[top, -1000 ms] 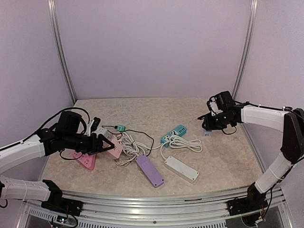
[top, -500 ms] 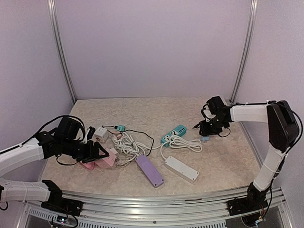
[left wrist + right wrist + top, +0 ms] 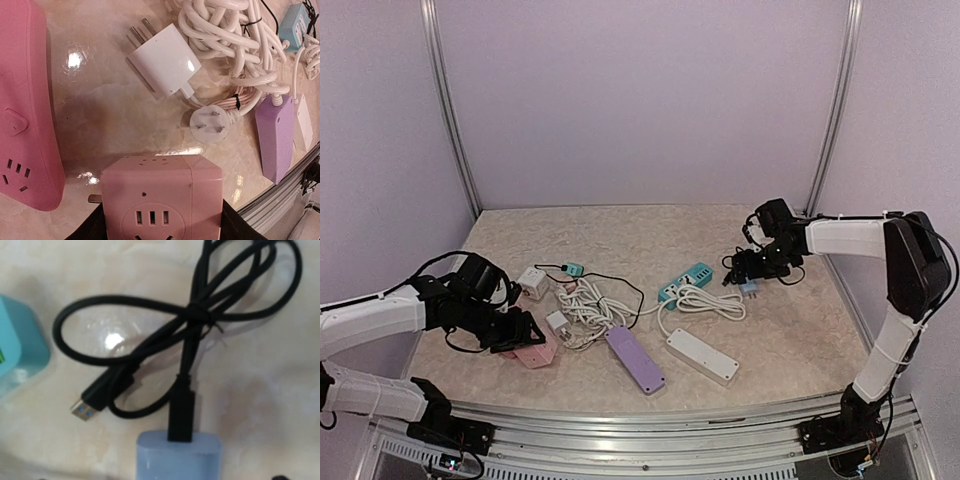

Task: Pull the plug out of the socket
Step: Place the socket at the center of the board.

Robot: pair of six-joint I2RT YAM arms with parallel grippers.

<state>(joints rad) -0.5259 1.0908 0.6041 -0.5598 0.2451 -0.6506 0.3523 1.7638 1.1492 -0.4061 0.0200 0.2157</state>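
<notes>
The left fingers [image 3: 95, 231], low at the left, clamp a glossy pink cube plug [image 3: 162, 200] by its sides, with one metal pin jutting out. The plug is off the rounded pink socket strip [image 3: 22, 115] and just beside it. Four smooth plastic strips lie on the marbled worktop [image 3: 620, 230]: the pink one, a purple strip [image 3: 635, 360], a white strip [image 3: 702, 356] and a teal strip [image 3: 685, 280], among coiled white cords [image 3: 585, 300]. At right, the right fingers [image 3: 740, 268] stand spread, clear of one pale blue adapter [image 3: 177, 457] with one looped black cable [image 3: 190, 315].
</notes>
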